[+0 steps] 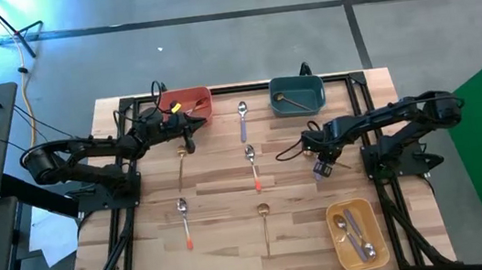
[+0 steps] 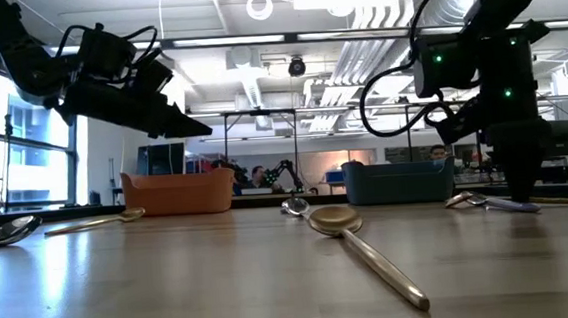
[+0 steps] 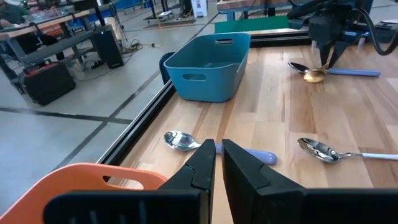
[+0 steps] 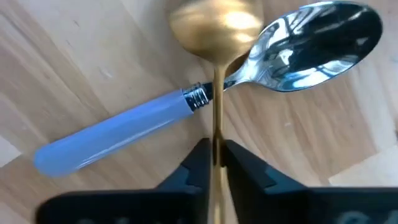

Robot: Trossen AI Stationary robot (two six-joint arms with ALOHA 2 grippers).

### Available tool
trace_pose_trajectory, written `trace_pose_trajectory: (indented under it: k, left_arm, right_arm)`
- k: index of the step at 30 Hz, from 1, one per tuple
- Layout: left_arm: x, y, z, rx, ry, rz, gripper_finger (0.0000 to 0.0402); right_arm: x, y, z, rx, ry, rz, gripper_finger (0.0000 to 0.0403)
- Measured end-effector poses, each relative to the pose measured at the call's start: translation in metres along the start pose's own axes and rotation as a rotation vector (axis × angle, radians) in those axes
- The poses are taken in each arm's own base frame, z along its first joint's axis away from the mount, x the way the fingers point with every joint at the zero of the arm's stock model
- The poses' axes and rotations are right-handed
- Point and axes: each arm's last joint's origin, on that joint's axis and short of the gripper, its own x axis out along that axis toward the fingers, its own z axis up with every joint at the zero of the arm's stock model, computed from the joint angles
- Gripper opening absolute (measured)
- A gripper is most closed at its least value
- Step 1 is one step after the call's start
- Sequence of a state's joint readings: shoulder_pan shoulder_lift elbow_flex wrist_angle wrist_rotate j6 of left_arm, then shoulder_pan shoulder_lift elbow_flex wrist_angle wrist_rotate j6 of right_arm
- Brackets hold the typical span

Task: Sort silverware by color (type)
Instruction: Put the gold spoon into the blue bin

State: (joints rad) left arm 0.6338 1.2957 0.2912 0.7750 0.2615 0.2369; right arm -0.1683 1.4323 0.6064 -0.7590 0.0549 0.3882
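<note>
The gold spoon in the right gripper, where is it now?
High view: the gold spoon lies right of centre, crossing the purple spoon, with the right gripper pinching its handle.

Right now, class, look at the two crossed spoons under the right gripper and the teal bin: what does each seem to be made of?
Gold spoon: looks like matte, brushed gold-toned metal with soft glare.
Blue-handled spoon: mirror-polished metal bowl with sharp reflections; the pale glossy handle is probably plastic or resin, joined by a ribbed metal collar.
Teal bin: likely moulded plastic, smooth, with a cut-out handle.
</note>
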Motion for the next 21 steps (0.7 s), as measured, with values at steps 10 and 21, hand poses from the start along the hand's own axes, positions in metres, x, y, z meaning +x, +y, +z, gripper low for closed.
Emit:
trace_pose_trajectory:
  k: [10, 21]
  left_arm:
    - [0.001, -0.003, 0.001, -0.014, -0.003, -0.013, 0.0019]
    - [0.001, -0.005, 0.001, -0.017, -0.005, -0.021, 0.0019]
  right_arm:
    - [-0.038, 0.015, 0.014, -0.055, -0.049, -0.021, 0.0010]
    - [-0.116, -0.019, 0.075, -0.140, -0.326, -0.150, 0.0005]
